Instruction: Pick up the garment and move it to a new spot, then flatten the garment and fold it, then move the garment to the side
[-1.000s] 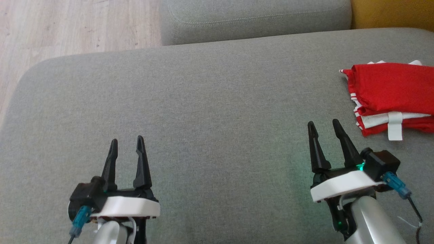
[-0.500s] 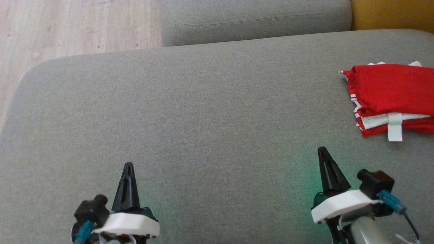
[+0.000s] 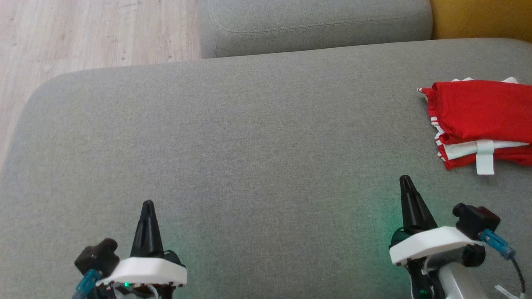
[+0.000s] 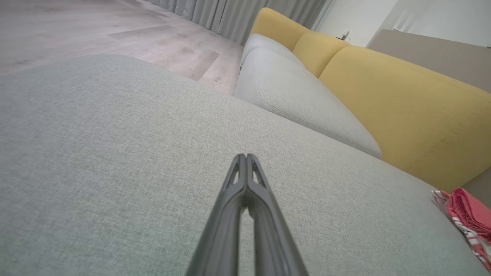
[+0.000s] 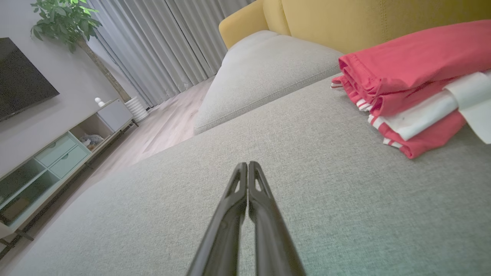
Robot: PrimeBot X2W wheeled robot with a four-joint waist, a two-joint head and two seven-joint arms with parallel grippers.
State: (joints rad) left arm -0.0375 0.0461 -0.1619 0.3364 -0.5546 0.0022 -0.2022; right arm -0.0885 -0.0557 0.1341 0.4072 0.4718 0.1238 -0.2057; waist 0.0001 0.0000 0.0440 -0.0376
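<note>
A wide grey woven-fabric sofa seat (image 3: 249, 137) takes up most of the scene. On its far right side lies a folded red garment with white stripes (image 3: 478, 112), stacked in several flat layers, its striped edges facing the middle of the seat. A plain white fabric tab (image 3: 484, 158) hangs over the near edge of the fold; whether anything is printed on it cannot be told.

Low at the near edge of the seat, the robot's left pincer (image 3: 147, 204) points forward over bare fabric, its two long dark fingers pressed together and pinching nothing. The right pincer (image 3: 405, 178) stands likewise, fingers pressed tight together and empty, near the garment but apart from it, with the fold ahead of it and to its right. A green glow tints the fabric beside the base of each pincer.

Beyond the seat sits a second grey sofa cushion (image 3: 316, 20), and beside that a mustard-yellow upholstered backrest (image 4: 402, 107). Pale wood-plank flooring (image 3: 83, 33) runs to the left. Further off are grey pleated curtains (image 5: 161, 46), a leafy green potted plant (image 5: 65, 19), a dark wall-mounted screen (image 5: 19, 80) and a low pale-green cabinet with open shelves (image 5: 57, 153)
</note>
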